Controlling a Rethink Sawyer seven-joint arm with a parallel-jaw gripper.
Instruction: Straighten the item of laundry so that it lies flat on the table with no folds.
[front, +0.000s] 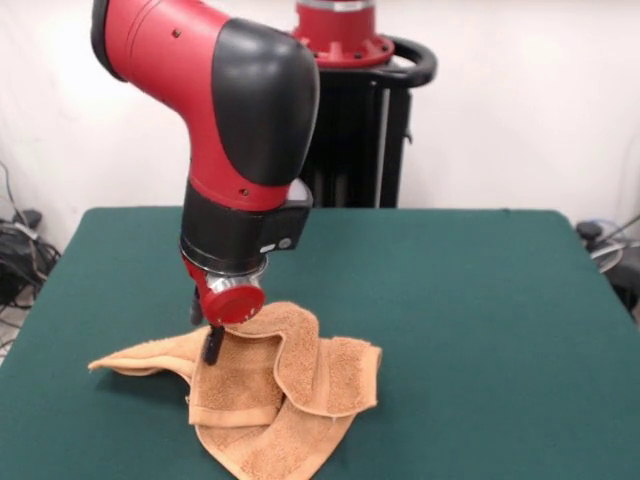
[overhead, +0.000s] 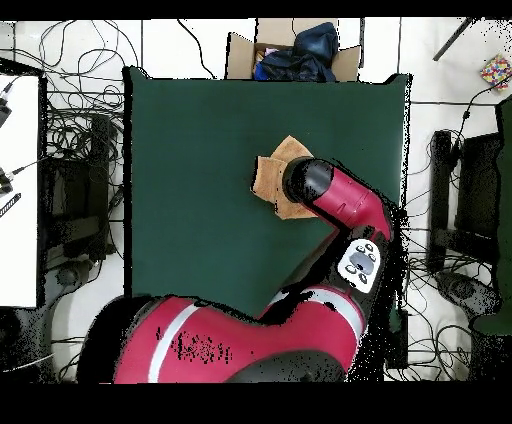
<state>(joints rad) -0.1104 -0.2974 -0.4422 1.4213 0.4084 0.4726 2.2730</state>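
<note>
The orange-tan towel (front: 270, 390) lies crumpled with several folds near the front left of the green table (front: 460, 300). One corner trails to the left and a raised ridge runs across its middle. My gripper (front: 212, 340) is down on the towel's far left part and is open, its fingers apart, with the ridge rising up to it. In the overhead view the towel (overhead: 272, 168) shows partly beside the arm's black wrist (overhead: 305, 183), which hides the gripper and the rest of the cloth.
The robot's pedestal (front: 350, 110) stands behind the table's far edge. A cardboard box with dark clothes (overhead: 292, 52) sits on the floor beyond the table. Cables and equipment (overhead: 70, 190) lie along the sides.
</note>
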